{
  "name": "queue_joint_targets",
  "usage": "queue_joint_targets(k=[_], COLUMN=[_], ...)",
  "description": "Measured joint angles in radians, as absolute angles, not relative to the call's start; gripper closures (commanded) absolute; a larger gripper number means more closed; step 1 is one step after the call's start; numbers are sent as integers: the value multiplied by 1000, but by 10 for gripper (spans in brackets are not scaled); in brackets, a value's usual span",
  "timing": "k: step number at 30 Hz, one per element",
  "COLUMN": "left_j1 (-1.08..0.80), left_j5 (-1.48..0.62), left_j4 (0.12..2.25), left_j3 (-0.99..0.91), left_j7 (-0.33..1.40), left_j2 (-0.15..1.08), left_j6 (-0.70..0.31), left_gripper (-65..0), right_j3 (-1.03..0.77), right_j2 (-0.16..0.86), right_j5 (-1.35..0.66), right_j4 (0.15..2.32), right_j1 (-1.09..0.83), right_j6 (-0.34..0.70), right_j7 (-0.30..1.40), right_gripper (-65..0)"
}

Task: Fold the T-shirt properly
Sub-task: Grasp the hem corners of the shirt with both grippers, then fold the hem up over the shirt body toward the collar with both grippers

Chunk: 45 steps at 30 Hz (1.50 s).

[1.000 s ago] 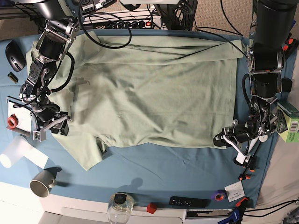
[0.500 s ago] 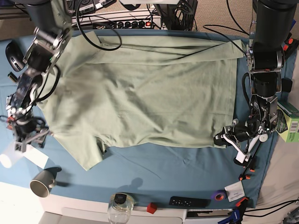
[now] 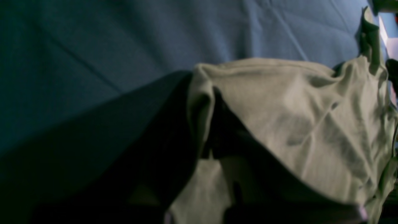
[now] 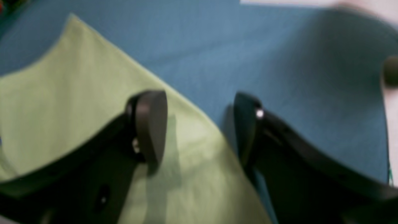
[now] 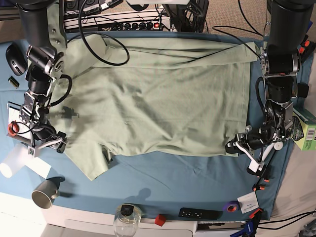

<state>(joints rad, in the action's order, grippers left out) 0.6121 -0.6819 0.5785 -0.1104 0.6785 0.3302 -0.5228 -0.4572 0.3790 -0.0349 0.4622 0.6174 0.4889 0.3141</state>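
Across the teal table cloth (image 5: 163,173) the T-shirt (image 5: 158,98) lies spread almost flat, collar end toward the right arm's side and hem toward the left arm's. At the shirt's hem corner the left gripper (image 5: 242,146) is pinched down on the T-shirt — its wrist view shows a bunched, lifted lip of green fabric (image 3: 279,109) right at the jaws, which I judge anchors that corner for a fold. At the far edge from that corner, the right gripper (image 5: 47,143) stands with jaws wide, one finger (image 4: 149,124) over the shirt and the other over bare cloth, straddling the sleeve edge — lined up, it seems, to close on it. Containers now: below the shirt's sleeve a grey mug (image 5: 44,193) lies tipped, contents not visible, and a clear jar (image 5: 127,219) with a dark lid stands at the table's near edge.
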Motion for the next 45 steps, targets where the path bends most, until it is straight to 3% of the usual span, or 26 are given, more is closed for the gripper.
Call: queue_joint_targets(k=[9, 18, 20, 23, 31, 45], left_j1=[610, 610, 610, 610, 609, 498], left_j5=[-682, -682, -682, -682, -677, -779], left_j4=[578, 577, 577, 577, 578, 744], left_j3=[-110, -110, -110, -110, -110, -127], left_j7=[679, 679, 679, 679, 671, 776], left_j2=[330, 329, 329, 330, 330, 353], left_j6=[-548, -551, -551, -551, -552, -689], left_gripper=[0, 0, 0, 0, 0, 0], right_j3=[-445, -168, -136, -130, -130, -121], right_j2=[362, 345, 345, 344, 345, 332], right_j5=[-57, -71, -51, -27, -20, 30], right_j4=[465, 472, 472, 472, 530, 1213], right_j1=[609, 616, 618, 617, 595, 221], right_j6=[524, 490, 458, 443, 445, 468], right_j7=[305, 276, 267, 255, 282, 513], right_gripper=[-342, -338, -250, 0, 0, 0])
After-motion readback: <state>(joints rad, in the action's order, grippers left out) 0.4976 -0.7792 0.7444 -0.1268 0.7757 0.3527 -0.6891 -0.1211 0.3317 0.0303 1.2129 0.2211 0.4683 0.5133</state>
